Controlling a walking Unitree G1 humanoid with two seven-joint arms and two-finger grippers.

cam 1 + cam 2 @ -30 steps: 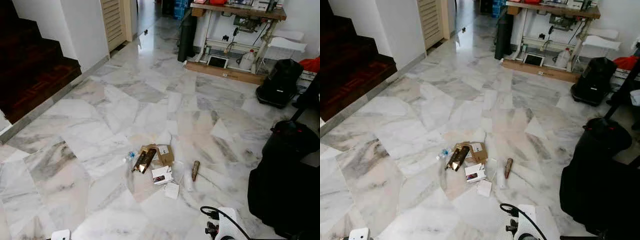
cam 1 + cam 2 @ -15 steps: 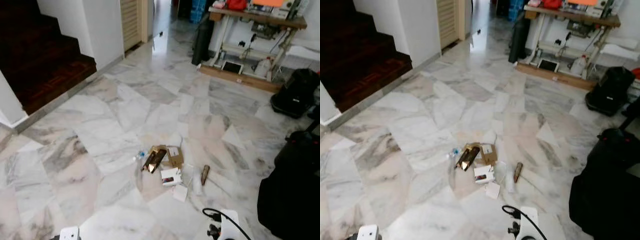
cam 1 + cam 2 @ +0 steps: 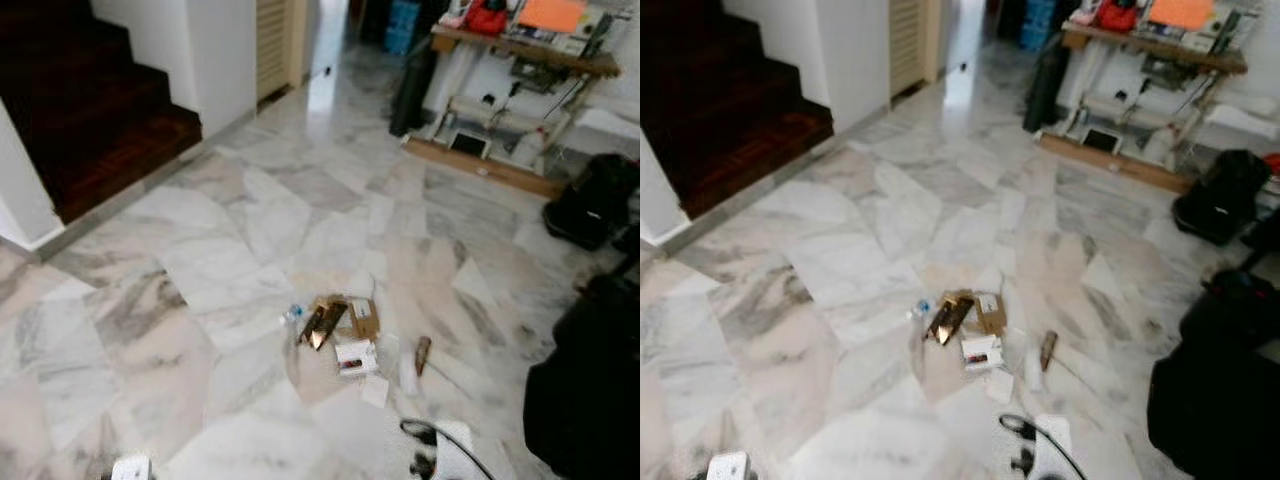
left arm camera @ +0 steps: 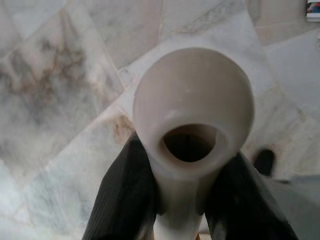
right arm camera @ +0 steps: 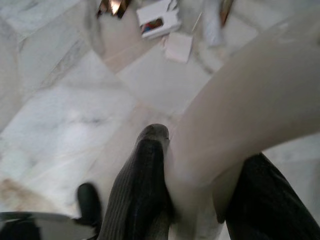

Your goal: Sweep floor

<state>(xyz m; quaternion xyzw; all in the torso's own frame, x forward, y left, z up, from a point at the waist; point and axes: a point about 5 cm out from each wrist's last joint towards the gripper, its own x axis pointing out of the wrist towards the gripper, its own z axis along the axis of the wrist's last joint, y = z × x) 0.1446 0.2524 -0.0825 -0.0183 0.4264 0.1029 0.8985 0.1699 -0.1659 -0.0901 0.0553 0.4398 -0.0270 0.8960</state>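
The sweeping has not started. A pile of trash (image 3: 345, 335) lies on the marble floor (image 3: 230, 230), near the robot. The left gripper (image 4: 185, 200) squeezes a white handle (image 4: 192, 110). The right gripper (image 5: 200, 200) squeezes another white handle (image 5: 255, 110), maybe a broom's.
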